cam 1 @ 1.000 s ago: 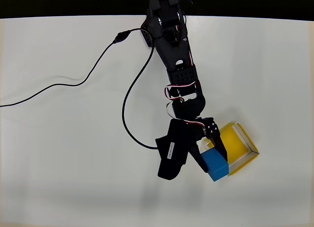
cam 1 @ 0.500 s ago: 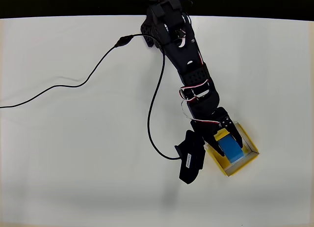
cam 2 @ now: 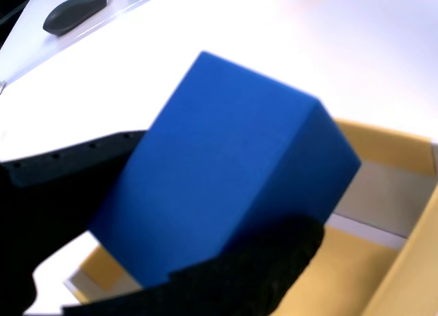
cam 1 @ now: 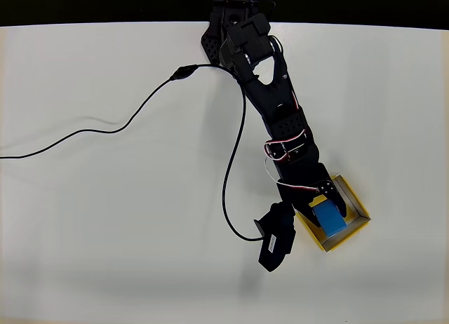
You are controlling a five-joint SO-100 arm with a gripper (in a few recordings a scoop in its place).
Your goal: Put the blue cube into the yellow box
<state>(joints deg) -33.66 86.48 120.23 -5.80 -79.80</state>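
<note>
In the overhead view the blue cube (cam 1: pixel 328 217) sits inside the outline of the yellow box (cam 1: pixel 356 203) at the right of the white table. My gripper (cam 1: pixel 324 212) is shut on the cube, one black finger on each side. In the wrist view the blue cube (cam 2: pixel 226 172) is large and tilted, held between the black fingers (cam 2: pixel 61 186), with the yellow box (cam 2: pixel 390 148) just under and behind it. I cannot tell whether the cube touches the box floor.
A black cable (cam 1: pixel 105 131) runs from the left edge to the arm base, and another loop (cam 1: pixel 228 191) hangs beside the arm. A black wrist part (cam 1: pixel 275 236) juts out left of the box. A dark mouse-like object (cam 2: pixel 72 11) lies far off.
The arm has swung to the right, carrying the blue cube from the box's near-left outer corner to over its inside. The cable loop has shifted right with it.
</note>
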